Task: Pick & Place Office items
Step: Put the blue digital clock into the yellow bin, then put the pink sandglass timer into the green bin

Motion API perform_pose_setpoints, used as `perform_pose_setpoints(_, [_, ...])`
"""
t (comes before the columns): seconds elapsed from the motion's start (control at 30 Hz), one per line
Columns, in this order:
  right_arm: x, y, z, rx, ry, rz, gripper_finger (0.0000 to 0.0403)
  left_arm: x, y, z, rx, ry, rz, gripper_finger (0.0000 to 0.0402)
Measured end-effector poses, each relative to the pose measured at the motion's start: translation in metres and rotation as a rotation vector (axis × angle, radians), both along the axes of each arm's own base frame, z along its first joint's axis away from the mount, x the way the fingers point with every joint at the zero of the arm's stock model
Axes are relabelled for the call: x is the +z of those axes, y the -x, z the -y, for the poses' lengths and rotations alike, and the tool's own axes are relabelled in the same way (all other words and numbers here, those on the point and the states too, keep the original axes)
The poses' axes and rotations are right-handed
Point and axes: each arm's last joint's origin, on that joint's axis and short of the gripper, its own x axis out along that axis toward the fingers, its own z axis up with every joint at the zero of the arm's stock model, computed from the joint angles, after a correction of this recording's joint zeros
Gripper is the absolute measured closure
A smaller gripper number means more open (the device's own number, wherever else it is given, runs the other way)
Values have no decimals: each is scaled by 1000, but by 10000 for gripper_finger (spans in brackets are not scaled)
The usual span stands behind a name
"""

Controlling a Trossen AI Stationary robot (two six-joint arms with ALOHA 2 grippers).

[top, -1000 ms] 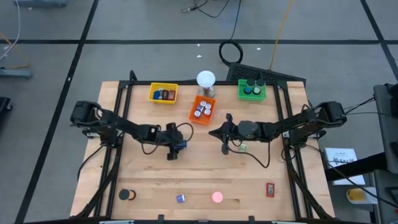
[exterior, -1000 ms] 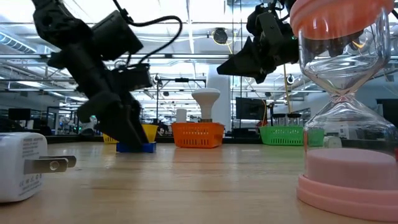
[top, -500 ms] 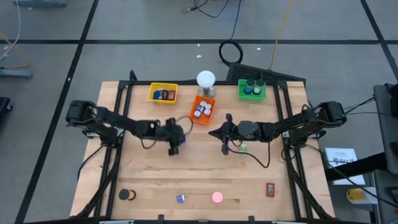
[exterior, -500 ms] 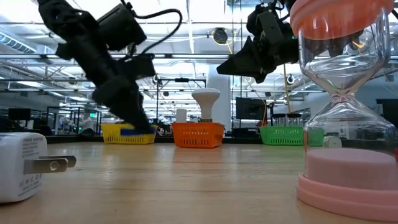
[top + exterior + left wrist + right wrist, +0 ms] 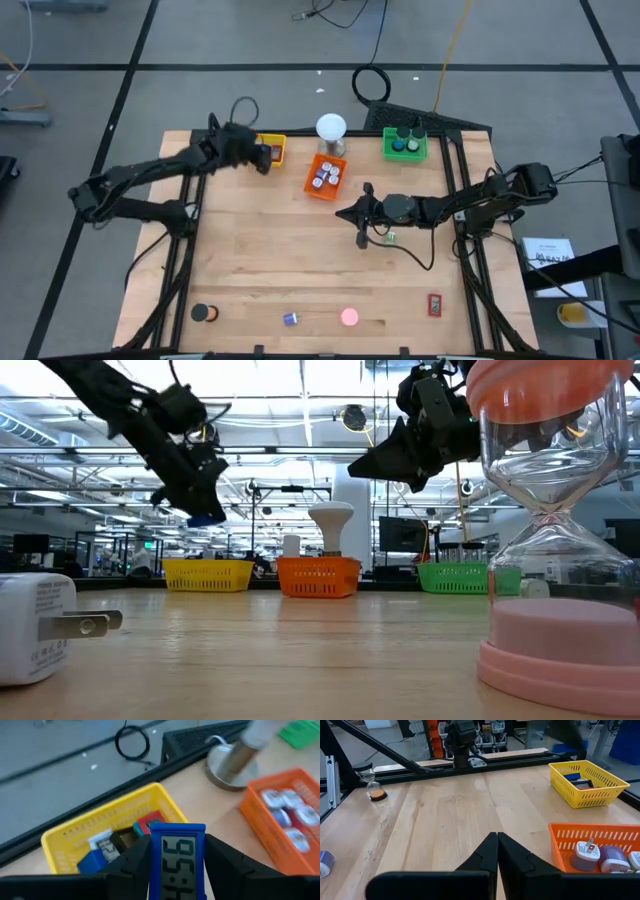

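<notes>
Pincer (image 5: 176,870) of the left arm gripped a blue digital clock (image 5: 176,857) above the yellow tray (image 5: 90,827); right pincer (image 5: 497,851) hung closed over the bench (image 5: 300,260).

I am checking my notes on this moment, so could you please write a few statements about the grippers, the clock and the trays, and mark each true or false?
1. The left gripper holds a small blue digital clock. True.
2. The clock lies on the table. False: it is held in the air above the yellow tray.
3. The right gripper is shut and holds nothing. True.
4. The yellow tray is empty. False: several small items already lie in it.
5. The orange tray stands between the yellow tray and the green tray. True.
</notes>
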Motion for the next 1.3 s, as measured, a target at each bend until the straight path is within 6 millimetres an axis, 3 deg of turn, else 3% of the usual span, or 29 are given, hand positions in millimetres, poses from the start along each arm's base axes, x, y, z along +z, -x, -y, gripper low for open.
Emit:
perform_pose_setpoints(0.17, [0,0,0,1,3,-1,401,-14,-5,-36,66,94,-45,251])
perform_pose_setpoints(0.3, [0,0,0,3,8,-2,402,-27,-15,-53,106,137,-98,251])
perform_pose_setpoints(0.6, [0,0,0,4,11,-2,402,-46,-24,-65,184,187,-148,251])
perform_pose_setpoints(0.73, [0,0,0,4,11,-3,401,-47,-23,-64,186,191,-156,203])
perform_pose_setpoints(0.87, [0,0,0,4,11,-3,402,-45,-23,-64,170,177,-162,157])
perform_pose_setpoints(1.0, [0,0,0,9,10,-2,402,-34,-21,-59,142,145,-162,155])
perform_pose_setpoints(1.17, [0,0,-7,100,-9,-3,400,-16,-21,-33,-25,72,-211,202])
perform_pose_setpoints(1.3, [1,0,-12,135,-14,7,397,-29,-19,5,-156,-3,-155,261])
